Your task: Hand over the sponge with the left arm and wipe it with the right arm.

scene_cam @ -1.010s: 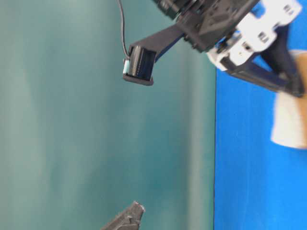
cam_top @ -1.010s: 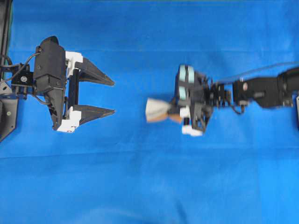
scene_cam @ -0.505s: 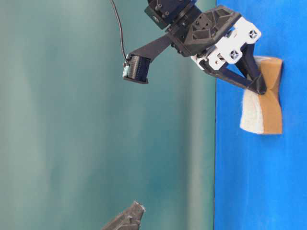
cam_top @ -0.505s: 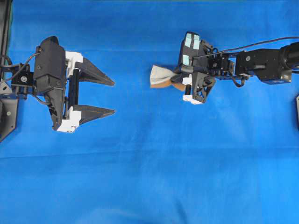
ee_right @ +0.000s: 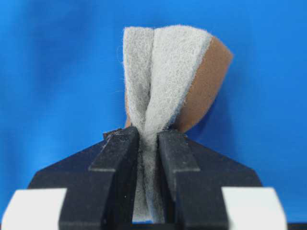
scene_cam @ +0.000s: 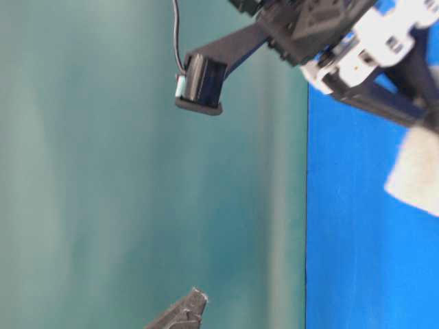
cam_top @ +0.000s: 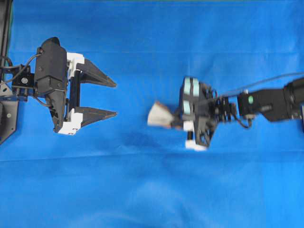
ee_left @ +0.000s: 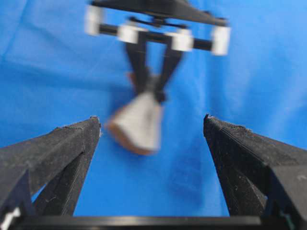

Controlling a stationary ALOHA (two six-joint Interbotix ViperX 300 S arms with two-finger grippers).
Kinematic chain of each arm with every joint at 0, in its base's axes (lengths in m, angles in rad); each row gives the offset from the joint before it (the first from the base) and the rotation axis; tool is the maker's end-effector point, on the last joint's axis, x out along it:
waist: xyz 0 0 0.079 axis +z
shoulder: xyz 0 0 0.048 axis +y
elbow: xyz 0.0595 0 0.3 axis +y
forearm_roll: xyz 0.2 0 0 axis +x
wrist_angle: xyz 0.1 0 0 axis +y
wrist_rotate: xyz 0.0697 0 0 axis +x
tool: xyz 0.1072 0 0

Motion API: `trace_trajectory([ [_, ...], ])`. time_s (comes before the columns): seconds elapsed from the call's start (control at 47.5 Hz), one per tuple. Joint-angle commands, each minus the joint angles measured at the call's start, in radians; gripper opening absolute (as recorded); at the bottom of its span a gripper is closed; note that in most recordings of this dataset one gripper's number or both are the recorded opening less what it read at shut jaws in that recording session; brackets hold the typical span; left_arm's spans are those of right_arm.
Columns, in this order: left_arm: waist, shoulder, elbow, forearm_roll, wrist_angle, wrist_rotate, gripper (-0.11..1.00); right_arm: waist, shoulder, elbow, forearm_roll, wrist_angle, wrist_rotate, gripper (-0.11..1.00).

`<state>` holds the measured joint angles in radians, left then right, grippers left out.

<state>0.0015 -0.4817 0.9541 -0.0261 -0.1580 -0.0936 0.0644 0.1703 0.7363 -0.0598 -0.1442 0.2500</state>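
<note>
Seen from overhead, with twelve o'clock at the top edge: blue cloth [cam_top: 142, 190] across the whole table. At nine o'clock, left arm [cam_top: 50, 78], plain black, with left claw [cam_top: 115, 99] released, two pointed fingers spread wide and aimed toward three o'clock, nothing between them. At three o'clock, right arm [cam_top: 270, 102], black with pale teal patches on the wrist, reaching in toward the middle, slightly blurred. Right claw [cam_top: 176, 121] clenched on the sponge [cam_top: 160, 116], just right of centre. Sponge sticking out toward nine o'clock, well apart from the left fingertips. From the right wrist camera: right claw [ee_right: 147, 139] with both fingers pressed tight on the sponge [ee_right: 168, 76], pinching it into a fold, grey-white fuzzy face forward, orange-brown layer curling out at two o'clock. From the left wrist camera: left claw [ee_left: 151, 122] wide apart at the lower corners, sponge [ee_left: 136, 122] blurred at centre, right claw [ee_left: 154, 93] gripping it from twelve o'clock. From table level: sponge [scene_cam: 417, 171] blurred at three o'clock against the blue cloth [scene_cam: 357, 260], right arm [scene_cam: 309, 27] above it at one o'clock; contact between sponge and cloth not clear.
</note>
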Motion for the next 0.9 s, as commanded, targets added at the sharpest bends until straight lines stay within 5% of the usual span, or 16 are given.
trace_trajectory([
  [0.0, 0.000, -0.003, -0.006, 0.002, -0.011, 0.002, 0.86, 0.078, -0.025, -0.017, 0.003, 0.000, 0.021, 0.19],
  [0.274, 0.000, -0.005, -0.006, 0.002, -0.012, 0.002, 0.86, 0.107, -0.023, -0.025, 0.000, 0.003, 0.051, 0.19],
  [0.442, 0.000, -0.003, -0.006, 0.002, -0.011, 0.000, 0.86, 0.029, -0.023, -0.020, -0.014, 0.023, 0.040, 0.19],
  [0.884, 0.000, -0.003, -0.005, 0.002, -0.011, 0.000, 0.86, -0.213, -0.023, -0.015, -0.160, 0.034, 0.040, 0.19],
])
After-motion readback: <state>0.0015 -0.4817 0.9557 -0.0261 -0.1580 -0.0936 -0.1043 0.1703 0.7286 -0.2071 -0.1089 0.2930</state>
